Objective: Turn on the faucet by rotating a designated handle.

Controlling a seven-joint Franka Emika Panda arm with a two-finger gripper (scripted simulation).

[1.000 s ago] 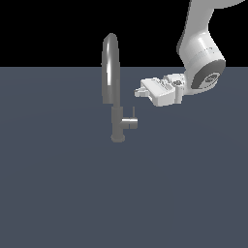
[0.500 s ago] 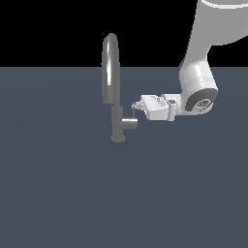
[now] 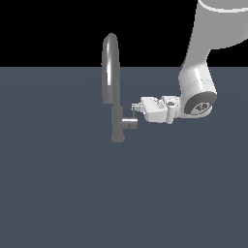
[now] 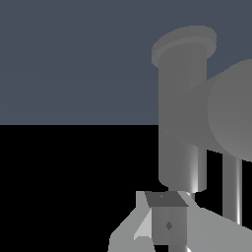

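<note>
While the gripper (image 3: 135, 109) hangs level just above the handle (image 3: 130, 123), no turn has begun.

Nearest the wrist camera sits one grey fingertip (image 4: 167, 224), then the handle stub, then the faucet (image 3: 112, 87) post beyond. Finger spacing: cannot tell, only one pad shows clearly. Handle juts from the post toward 3 o'clock in the exterior view, low on the post, arm coming in from 3 o'clock. Judged rigid, smooth metal, likely slick; best pushed or pinched at the stub's outer end for leverage.

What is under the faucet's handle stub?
Under the handle only bare grey floor shows; the faucet post base sits beside it. The pincer hovers above.
</note>
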